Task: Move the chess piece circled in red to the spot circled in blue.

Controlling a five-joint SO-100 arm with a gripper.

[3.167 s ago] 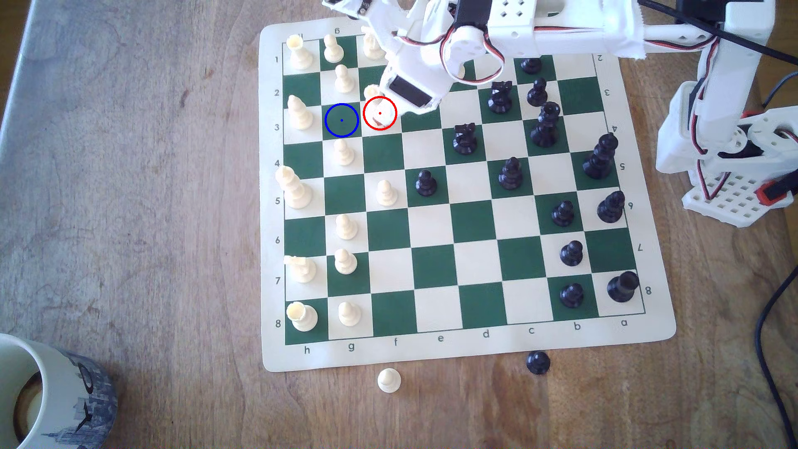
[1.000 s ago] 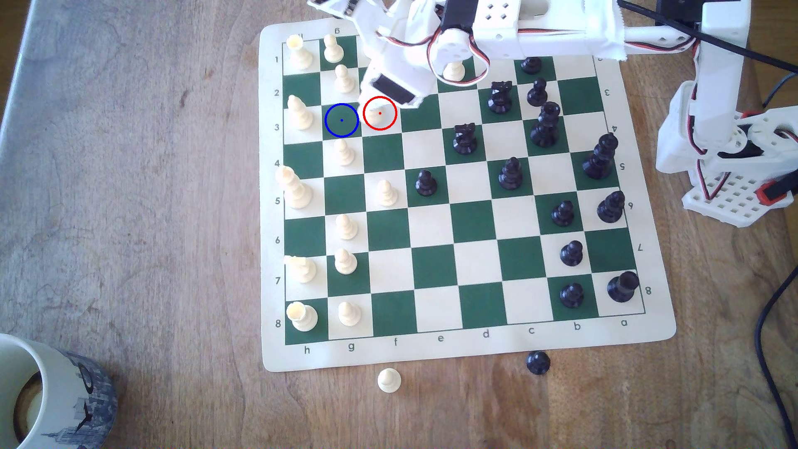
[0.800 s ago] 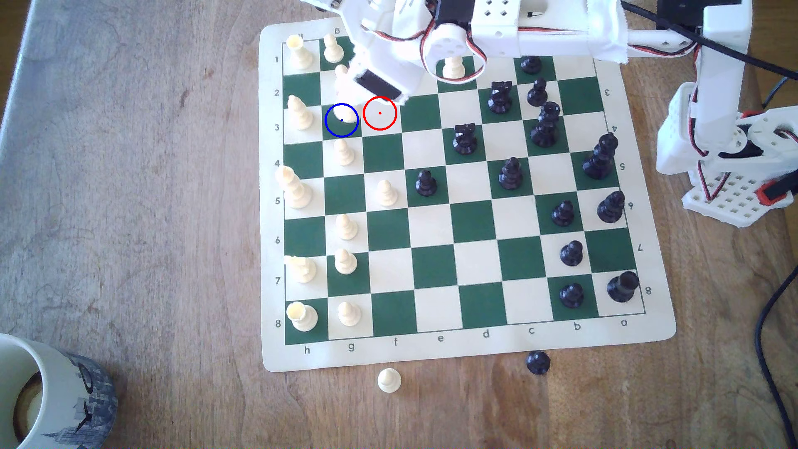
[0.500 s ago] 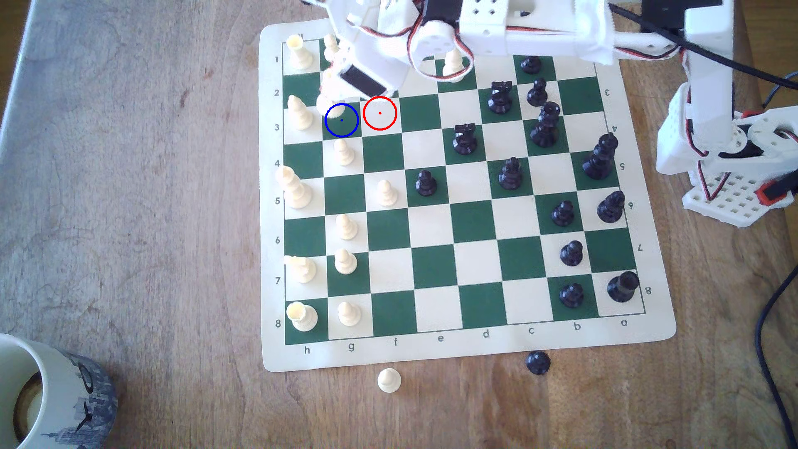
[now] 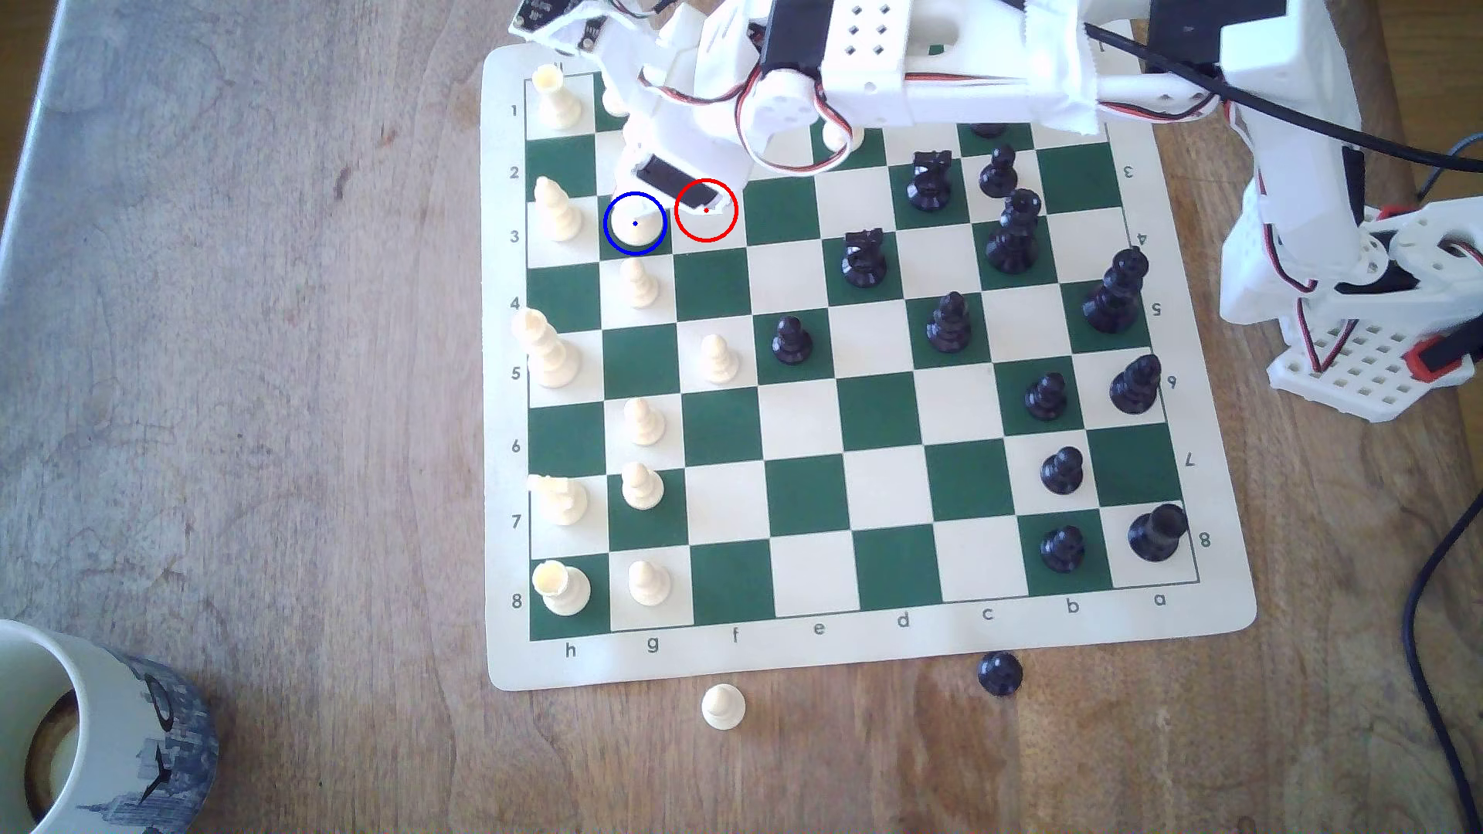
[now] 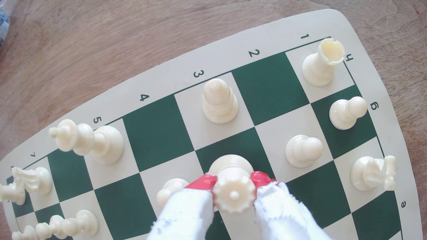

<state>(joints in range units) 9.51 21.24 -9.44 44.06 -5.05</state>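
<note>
Now the gripper clamps the crowned head of the chess piece, whose base, half a second ago short of the ring, sits inside the blue-ringed square, in the second file from the board's h-edge. I judge release is all that's left, since the red ring is vacated.

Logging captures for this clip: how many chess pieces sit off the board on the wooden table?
2. A cream pawn sits just past the mat's edge by the f label; a black pawn by the c label. The arm could hide more.
</note>
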